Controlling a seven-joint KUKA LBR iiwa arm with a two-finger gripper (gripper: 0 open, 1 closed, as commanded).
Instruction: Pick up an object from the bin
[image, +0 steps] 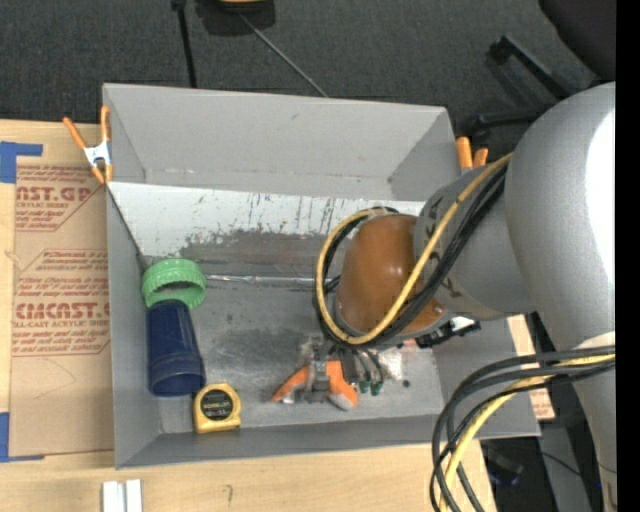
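Camera view from above: a silver KUKA arm, its wrist wrapped in a rounded orange cover (375, 275) and looped with yellow-and-black cables (328, 290), reaches into a grey metal bin (270, 140). Its dark gripper (320, 378) is low over the bin floor, to the right of a round yellow tape measure with a black face (217, 407) that lies by the near wall.

Right at the gripper's tip is a small cluster of orange-and-grey pieces (345, 393), at about the same level as the tape measure and apart from it. Their exact shape is too small to make out. Whether the gripper is open, closed or gripping any of the pieces cannot be told, since the wrist and cables cover much of it. A small white scrap (395, 358) lies just beyond the cluster, farther from the tape measure.

Up and to the left of the tape measure, close beside it, a dark blue plastic bottle (172, 345) lies on its side along the left wall. Its ribbed green screw cap (173, 283) points away from the tape measure.
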